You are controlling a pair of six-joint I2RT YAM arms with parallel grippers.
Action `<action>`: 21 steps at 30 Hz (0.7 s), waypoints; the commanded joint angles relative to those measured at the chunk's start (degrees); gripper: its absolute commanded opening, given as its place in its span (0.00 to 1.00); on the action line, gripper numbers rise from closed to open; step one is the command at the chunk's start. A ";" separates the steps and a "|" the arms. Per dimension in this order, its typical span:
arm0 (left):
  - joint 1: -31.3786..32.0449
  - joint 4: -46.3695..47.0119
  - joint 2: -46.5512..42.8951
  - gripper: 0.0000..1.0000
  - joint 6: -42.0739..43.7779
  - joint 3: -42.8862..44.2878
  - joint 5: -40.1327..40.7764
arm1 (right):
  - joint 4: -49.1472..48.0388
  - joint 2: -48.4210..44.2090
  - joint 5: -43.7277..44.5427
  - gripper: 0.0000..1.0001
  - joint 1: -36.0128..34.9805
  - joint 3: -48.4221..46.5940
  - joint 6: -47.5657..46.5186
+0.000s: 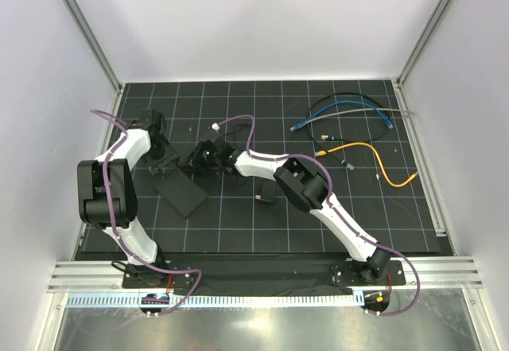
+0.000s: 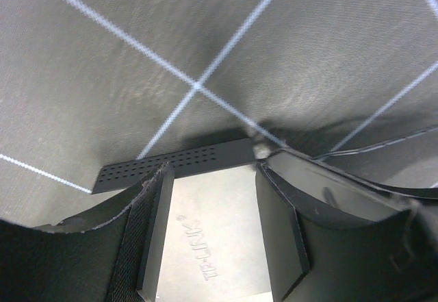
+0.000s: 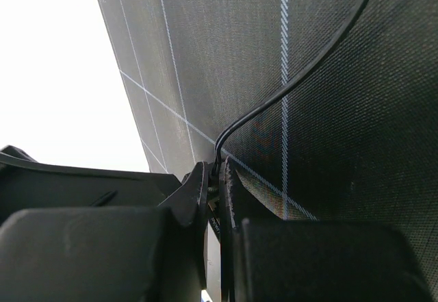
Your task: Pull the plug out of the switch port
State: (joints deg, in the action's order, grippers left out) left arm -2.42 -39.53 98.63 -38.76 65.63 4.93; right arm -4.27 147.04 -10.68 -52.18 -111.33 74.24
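Observation:
The switch (image 1: pixel 181 193) is a flat matte-black box lying slantwise on the gridded mat, left of centre. In the left wrist view its top face (image 2: pixel 205 213) with raised lettering fills the gap between my fingers. My left gripper (image 2: pixel 212 168) stands open over it, at the switch's far end (image 1: pixel 165 160). My right gripper (image 1: pixel 205 156) sits just right of that, right up against the switch's corner. It is shut (image 3: pixel 217 168) on the plug, which is mostly hidden between the fingers. A thin black cable (image 3: pixel 287 86) runs out from the fingertips across the mat.
A small black block (image 1: pixel 265 194) lies by the right arm's forearm. At the back right lie a blue cable (image 1: pixel 342 111), a black cable loop (image 1: pixel 359 95) and an orange cable (image 1: pixel 382 164). White walls enclose the mat.

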 commanded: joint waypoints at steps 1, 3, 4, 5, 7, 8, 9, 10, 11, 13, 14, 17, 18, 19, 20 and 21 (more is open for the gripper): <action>1.36 -2.91 0.95 0.56 0.62 3.80 3.41 | 8.84 0.17 1.63 0.02 -0.55 1.03 -5.51; 1.89 -3.45 2.00 0.56 0.53 4.95 4.21 | 8.84 0.09 1.62 0.02 -0.55 1.03 -5.51; 1.89 -4.32 2.35 0.56 0.44 5.30 4.56 | 8.84 -0.09 1.62 0.02 -0.55 1.11 -5.59; 1.89 -4.59 3.23 0.56 0.44 5.82 5.26 | 8.84 -0.09 1.71 0.02 -0.46 1.20 -5.59; 1.89 -5.38 3.76 0.56 0.27 6.01 5.97 | 8.84 -0.26 1.63 0.02 -0.46 1.46 -5.42; 1.97 -5.47 3.94 0.56 0.27 5.92 6.49 | 8.67 -0.35 1.80 0.02 -0.46 1.55 -5.42; 1.89 -5.65 4.46 0.56 0.18 6.00 7.02 | 8.58 -0.44 1.89 0.02 -0.46 1.55 -5.42; 3.54 -6.00 4.81 0.56 0.27 6.09 7.29 | 8.67 -0.53 1.89 0.02 -0.46 1.55 -5.42; 3.64 -6.35 5.17 0.56 0.27 6.18 7.72 | 8.49 -0.53 1.98 0.01 -0.46 1.64 -5.42; 3.91 -6.88 6.40 0.56 0.44 6.70 8.25 | 8.49 -0.53 1.98 0.01 -0.46 1.81 -5.33; 4.17 -6.79 6.75 0.56 0.62 6.80 7.91 | 8.23 -0.62 1.89 0.01 -0.46 1.90 -5.16; 4.87 -6.53 7.72 0.56 0.97 6.80 7.64 | 7.96 -0.70 1.98 0.01 -0.46 2.43 -4.80; 4.88 -6.35 7.89 0.56 0.97 6.71 7.73 | 7.79 -0.70 1.98 0.02 -0.46 2.61 -4.72; 4.96 -6.26 8.42 0.56 1.06 6.62 7.47 | 7.61 -0.70 1.98 0.01 -0.46 2.78 -4.54; 4.96 -6.26 8.42 0.56 1.32 6.62 7.29 | 7.61 -0.79 2.06 0.01 -0.38 2.87 -4.45; 4.96 -6.18 8.51 0.55 1.32 6.45 7.20 | 7.44 -0.79 2.15 0.01 -0.38 3.05 -4.28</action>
State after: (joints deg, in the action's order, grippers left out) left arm 1.85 -44.66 104.79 -38.24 72.12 12.01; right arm -4.67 146.89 -10.63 -52.16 -110.89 74.08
